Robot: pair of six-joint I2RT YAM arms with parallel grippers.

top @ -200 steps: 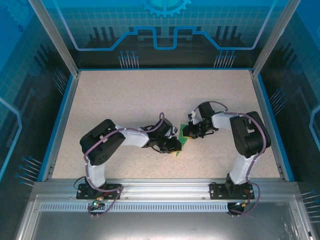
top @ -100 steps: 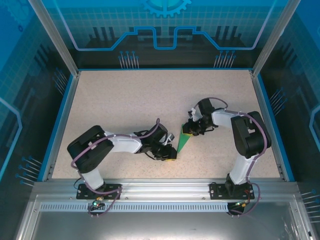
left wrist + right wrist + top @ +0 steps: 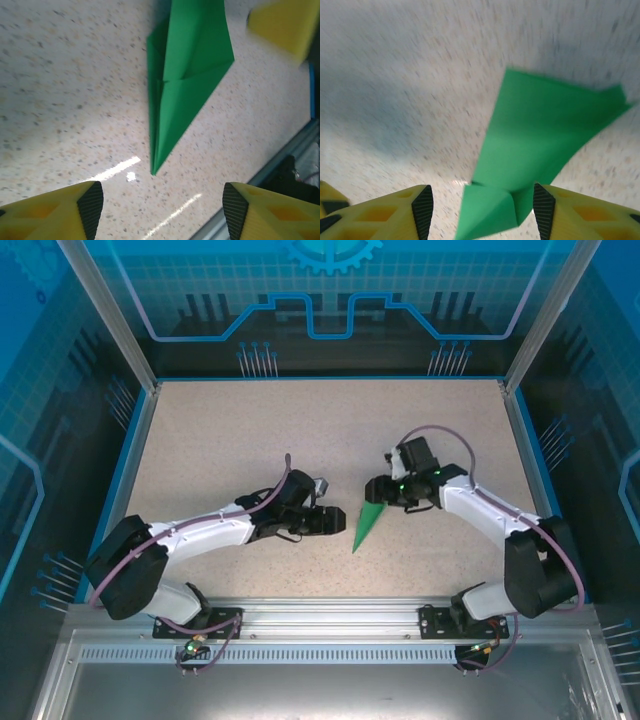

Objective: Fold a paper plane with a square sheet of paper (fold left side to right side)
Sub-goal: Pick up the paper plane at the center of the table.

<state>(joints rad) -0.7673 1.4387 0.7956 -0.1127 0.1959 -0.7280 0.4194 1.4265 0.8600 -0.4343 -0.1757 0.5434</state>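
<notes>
While both arms are stretched in toward the middle of the speckled table (image 3: 220, 440), the paper plane (image 3: 367, 524) is seen lying flat on it, a little toward 4 o'clock from the table's centre in the top view. It is folded into a narrow green dart, with the sharp tip aimed at 7 o'clock and the wide end at 1 o'clock.

The left gripper (image 3: 336, 522) is placed just beside the dart, at its 9 o'clock. Its jaws are spread wide and nothing is held. In the left wrist view the creased dart is shown at 12 o'clock, ahead of the yellow fingers (image 3: 50, 212) and clear of both.

The right gripper (image 3: 374, 492) is placed at 12 o'clock of the dart's wide end. Its jaws are likewise parted, with no grip on the paper. In the blurred right wrist view the folded end is seen in the gap, apart from either finger.
</notes>
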